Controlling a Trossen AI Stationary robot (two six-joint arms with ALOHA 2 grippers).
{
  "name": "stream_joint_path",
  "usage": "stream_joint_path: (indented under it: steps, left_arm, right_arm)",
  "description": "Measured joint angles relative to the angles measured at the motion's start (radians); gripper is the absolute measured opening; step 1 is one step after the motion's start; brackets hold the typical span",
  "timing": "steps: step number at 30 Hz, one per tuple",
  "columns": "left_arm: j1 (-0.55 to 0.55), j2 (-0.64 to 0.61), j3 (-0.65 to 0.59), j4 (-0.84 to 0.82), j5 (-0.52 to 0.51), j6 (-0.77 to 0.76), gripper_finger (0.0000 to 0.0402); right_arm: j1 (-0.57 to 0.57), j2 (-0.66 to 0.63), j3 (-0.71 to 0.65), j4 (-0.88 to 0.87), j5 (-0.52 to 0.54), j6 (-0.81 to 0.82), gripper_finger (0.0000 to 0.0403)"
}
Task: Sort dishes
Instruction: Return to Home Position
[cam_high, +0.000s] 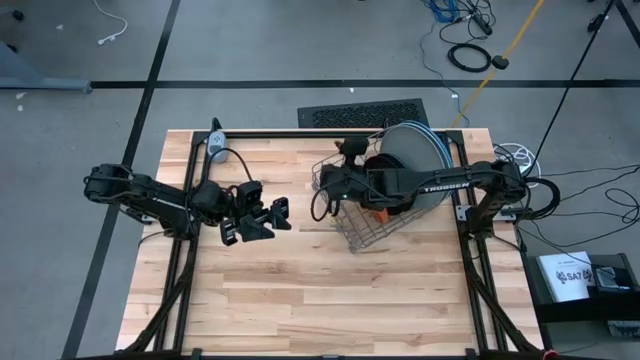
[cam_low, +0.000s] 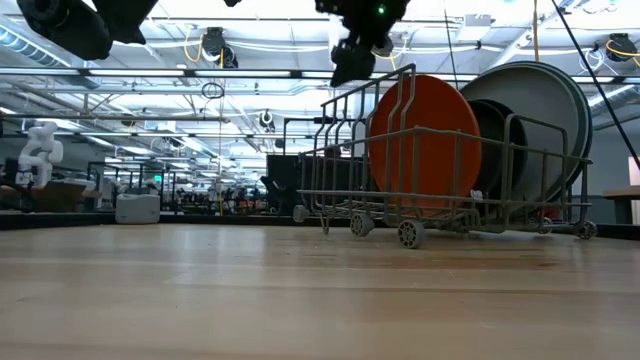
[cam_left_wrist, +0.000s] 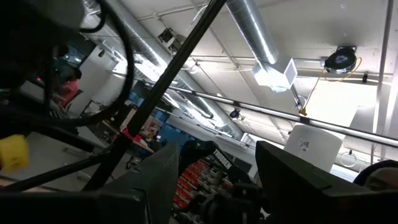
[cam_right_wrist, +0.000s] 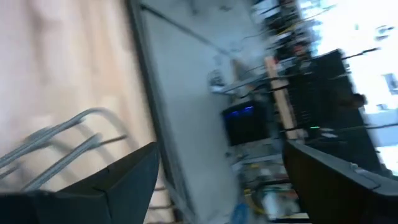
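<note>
The dishes stand on edge in a grey wire rack (cam_low: 440, 190) at the table's far right: an orange plate (cam_low: 425, 140) in front, a black one (cam_low: 497, 150) behind it, and large pale blue plates (cam_low: 545, 110) at the back. They also show from above as the orange plate (cam_high: 374, 212) and the pale plates (cam_high: 415, 160). My right gripper (cam_high: 328, 187) hangs open above the rack's left end, over its wires (cam_right_wrist: 62, 146), touching nothing. My left gripper (cam_high: 268, 220) stands open in the air left of the rack, tipped upward, with nothing between its fingers (cam_left_wrist: 155, 180).
Bare wooden tabletop (cam_high: 300, 290) spreads in front of the rack and both arms. A white power strip with a cable (cam_high: 216, 145) lies at the table's far left corner. The black frame rails (cam_high: 470, 250) run along the table's sides.
</note>
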Motion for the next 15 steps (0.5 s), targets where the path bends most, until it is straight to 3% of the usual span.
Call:
stream_joint_path:
  steps: [8,12,15]
  left_arm:
    - [0.0,0.0,0.0,0.0,0.0,0.009,0.0212]
    - [0.0,0.0,0.0,0.0,-0.01,0.058,0.0212]
    - [0.004,-0.019,0.0,-0.02,-0.06,0.11,0.0205]
  right_arm:
    - [0.092,-0.011,0.0,0.301,0.196,-0.207,0.033]
    - [0.184,-0.059,0.0,0.431,0.17,-0.202,0.0316]
    - [0.265,-0.108,0.0,0.422,0.069,-0.093,0.0298]
